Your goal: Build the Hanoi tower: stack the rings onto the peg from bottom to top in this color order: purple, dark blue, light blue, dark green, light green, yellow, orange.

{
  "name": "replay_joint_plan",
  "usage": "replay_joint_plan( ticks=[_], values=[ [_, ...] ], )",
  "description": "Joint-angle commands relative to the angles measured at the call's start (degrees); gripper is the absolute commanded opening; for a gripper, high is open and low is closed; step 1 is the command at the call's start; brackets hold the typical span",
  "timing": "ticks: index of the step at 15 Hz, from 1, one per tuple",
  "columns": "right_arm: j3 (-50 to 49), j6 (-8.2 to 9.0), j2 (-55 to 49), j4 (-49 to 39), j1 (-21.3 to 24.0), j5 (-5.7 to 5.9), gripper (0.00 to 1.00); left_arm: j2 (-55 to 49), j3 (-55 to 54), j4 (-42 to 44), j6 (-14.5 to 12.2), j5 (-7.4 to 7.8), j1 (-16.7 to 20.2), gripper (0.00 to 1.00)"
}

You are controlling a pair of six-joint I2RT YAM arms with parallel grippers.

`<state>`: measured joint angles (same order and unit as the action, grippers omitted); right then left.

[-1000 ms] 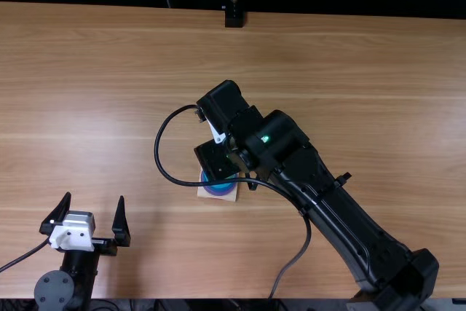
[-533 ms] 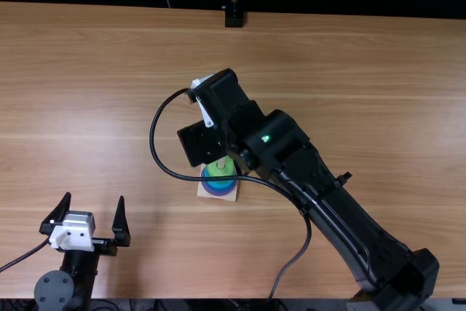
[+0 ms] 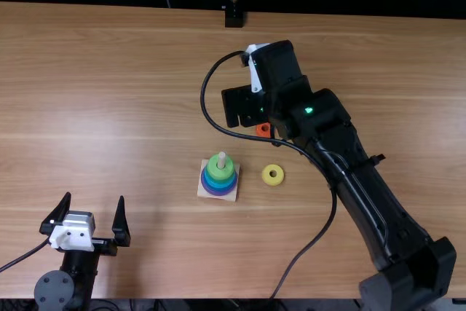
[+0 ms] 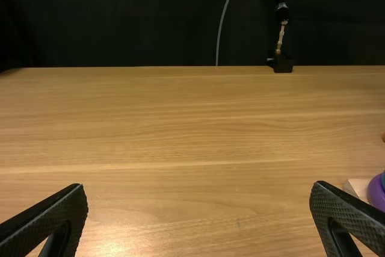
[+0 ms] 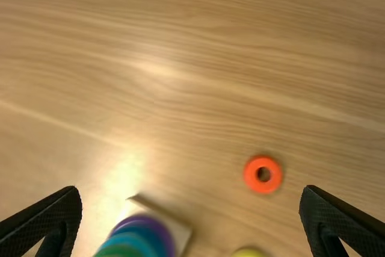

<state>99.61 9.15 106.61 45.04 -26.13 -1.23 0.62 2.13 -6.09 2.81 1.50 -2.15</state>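
Two loose round rings, one yellow (image 3: pixel 265 178) and one orange (image 5: pixel 252 175), now show on the light brown wooden table (image 3: pixel 109 71), right of the square pale wooden base (image 3: pixel 231 197), uncovered as the right gripper (image 3: pixel 245 105) moved off the stacked purple, blue and green rings (image 3: pixel 218 174) toward the far right, fingers spread wide and empty. The left gripper (image 3: pixel 95 198) has stayed put, equally wide and empty, while the stack sits around its upright pale peg (image 3: pixel 221 158).

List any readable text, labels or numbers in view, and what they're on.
None readable.
Rings, base, table: no text seen.
Right arm: small green light, no legible characters.
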Motion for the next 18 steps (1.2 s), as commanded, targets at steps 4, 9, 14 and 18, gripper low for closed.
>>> replay_joint_plan(
  ticks=[4,9,14,18],
  values=[
    [-18.7,-2.82,-0.1,-18.9,2.5,0.29,1.00,-0.6,-2.1,-0.3,-0.8,-0.44,0.4,1.00],
    [-31.2,-4.82,-0.2,-20.1,2.6,0.29,1.00,-0.6,-2.1,-0.3,-0.8,-0.44,0.4,1.00],
    [-33.9,-4.61,-1.4,-15.3,2.6,0.29,1.00,-0.6,-2.1,-0.3,-0.8,-0.44,0.4,1.00],
    [-33.9,-4.61,-1.5,-12.9,2.6,0.39,1.00,-0.6,-2.1,-0.3,-0.8,-0.44,0.4,1.00]
  ],
)
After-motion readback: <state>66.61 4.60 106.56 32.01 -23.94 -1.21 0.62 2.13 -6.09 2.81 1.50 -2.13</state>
